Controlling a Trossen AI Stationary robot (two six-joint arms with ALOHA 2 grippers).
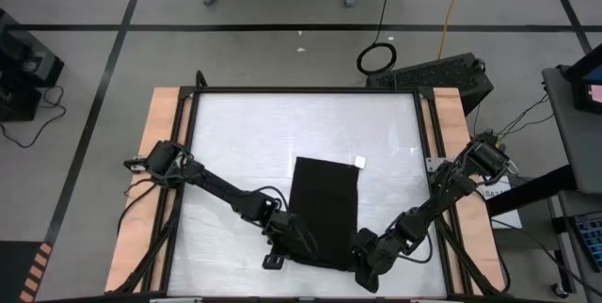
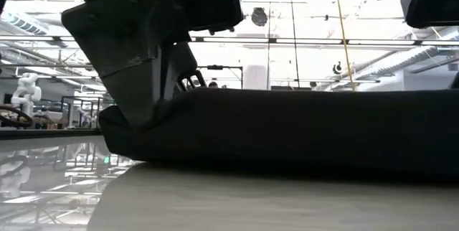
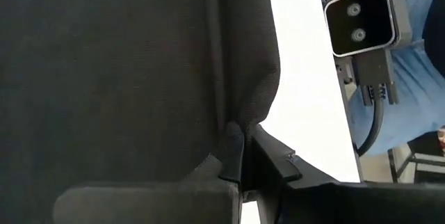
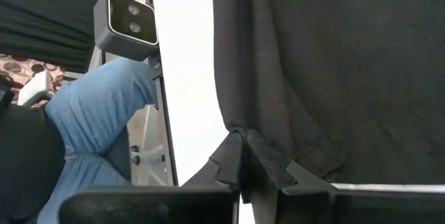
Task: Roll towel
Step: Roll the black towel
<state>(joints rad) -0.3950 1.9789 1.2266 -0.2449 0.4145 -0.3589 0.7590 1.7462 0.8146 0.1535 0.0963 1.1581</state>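
Both grippers pinch the towel at the table's near edge. The left gripper and right gripper each clamp a near corner, likely to start the roll evenly.

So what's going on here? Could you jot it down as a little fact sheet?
towel: black towel lying flat on the table, folded to a long strip
tag: small white tag at the towel's far corner
left gripper: left gripper at the towel's near left corner, jaws shut on the cloth
right gripper: right gripper at the near right corner, jaws shut on the cloth
rolling: near edge turned over into the start of a roll
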